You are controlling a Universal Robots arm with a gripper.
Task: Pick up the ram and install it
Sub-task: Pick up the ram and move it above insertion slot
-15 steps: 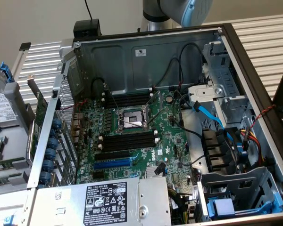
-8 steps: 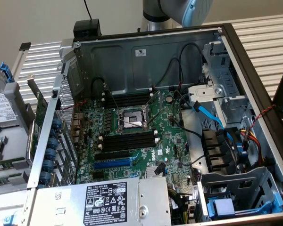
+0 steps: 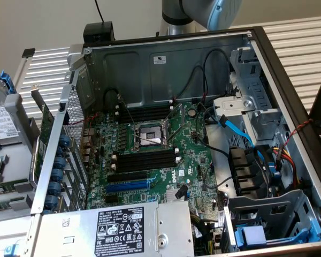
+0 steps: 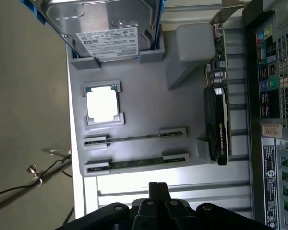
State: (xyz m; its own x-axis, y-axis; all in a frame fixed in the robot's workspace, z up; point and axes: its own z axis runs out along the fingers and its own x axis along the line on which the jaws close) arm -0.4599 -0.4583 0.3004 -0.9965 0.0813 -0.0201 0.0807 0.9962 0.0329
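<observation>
on matte grey tray [image 4: 149, 105], slim green ram [image 4: 134, 164], black pincer [image 4: 158, 186] closed

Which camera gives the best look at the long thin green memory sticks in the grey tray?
The wrist view: both long thin green memory sticks stand on edge in the grey plastic tray, full length visible. The exterior view's left edge cuts the tray off, leaving the sticks unclear.

Ram [image 4: 134, 165], thin green stick, on edge between grey tray clips [image 4: 175, 156], second stick [image 4: 134, 138] alongside
</observation>
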